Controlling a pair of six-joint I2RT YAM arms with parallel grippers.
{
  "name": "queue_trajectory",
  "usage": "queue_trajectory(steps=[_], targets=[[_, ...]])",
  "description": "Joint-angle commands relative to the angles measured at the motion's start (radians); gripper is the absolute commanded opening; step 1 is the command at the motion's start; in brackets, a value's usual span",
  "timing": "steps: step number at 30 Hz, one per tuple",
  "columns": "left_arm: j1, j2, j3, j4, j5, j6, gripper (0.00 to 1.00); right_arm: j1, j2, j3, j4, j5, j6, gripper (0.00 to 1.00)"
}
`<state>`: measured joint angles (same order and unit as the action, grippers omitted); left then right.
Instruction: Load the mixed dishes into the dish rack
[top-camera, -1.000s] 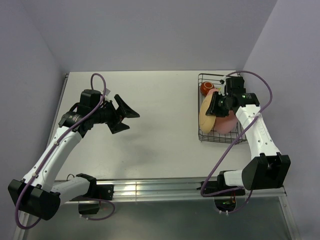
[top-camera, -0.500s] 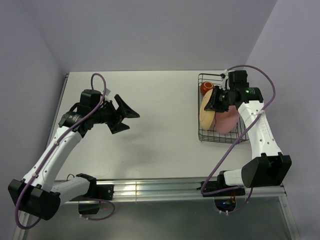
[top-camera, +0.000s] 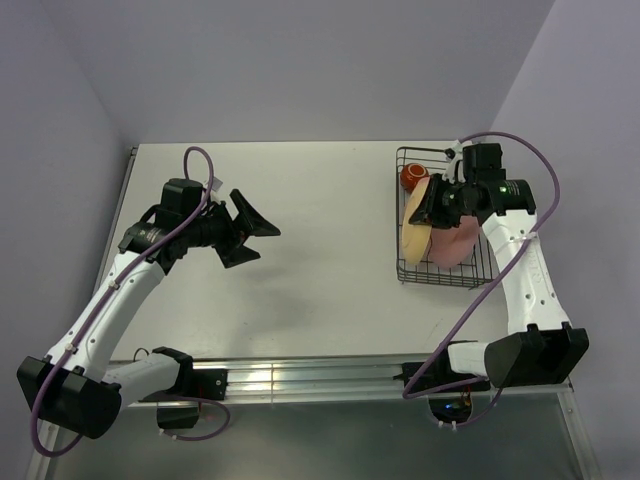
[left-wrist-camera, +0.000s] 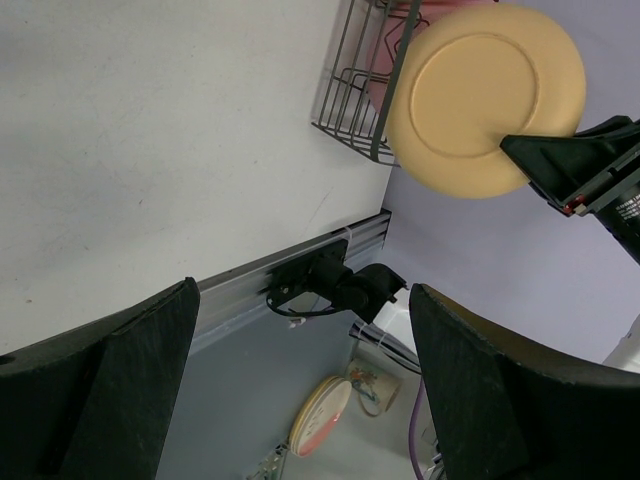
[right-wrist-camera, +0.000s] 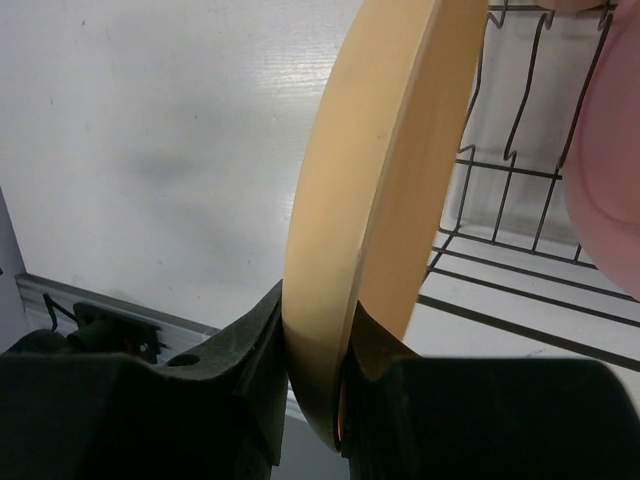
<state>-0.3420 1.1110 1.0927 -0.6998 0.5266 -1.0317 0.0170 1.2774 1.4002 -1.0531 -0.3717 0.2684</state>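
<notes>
The right gripper (right-wrist-camera: 315, 350) pinched the rim of the pale orange plate (right-wrist-camera: 380, 180), holding it on edge above the left side of the dish rack (top-camera: 400, 272), probably to slot it between the bars beside the pink plate (top-camera: 455, 243) standing inside. The right wrist view showed that pinch plainly; the top view showed the left gripper (top-camera: 255, 232), jaws wide and empty, well left of the rack.

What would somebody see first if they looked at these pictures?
Probably the pale orange plate, pinched by its rim in the right gripper and held on edge at the dish rack, on the right side of the table. A pink plate and a dark red-brown mug sit inside that rack. The left gripper hangs wide open over bare table, holding nothing.
</notes>
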Motion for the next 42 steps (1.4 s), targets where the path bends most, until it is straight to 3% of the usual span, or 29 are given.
queue_trajectory(steps=[1, 23, 42], targets=[[-0.002, 0.004, 0.018, 0.025, 0.018, 0.033, 0.92, -0.009, -0.036, 0.056, -0.024, 0.042, -0.021, 0.00], [-0.003, 0.013, 0.021, 0.022, 0.018, 0.033, 0.92, -0.009, -0.012, 0.003, 0.019, -0.038, -0.058, 0.00], [-0.002, 0.035, 0.053, 0.017, 0.016, 0.044, 0.92, -0.009, 0.083, -0.072, 0.106, 0.017, -0.115, 0.00]])
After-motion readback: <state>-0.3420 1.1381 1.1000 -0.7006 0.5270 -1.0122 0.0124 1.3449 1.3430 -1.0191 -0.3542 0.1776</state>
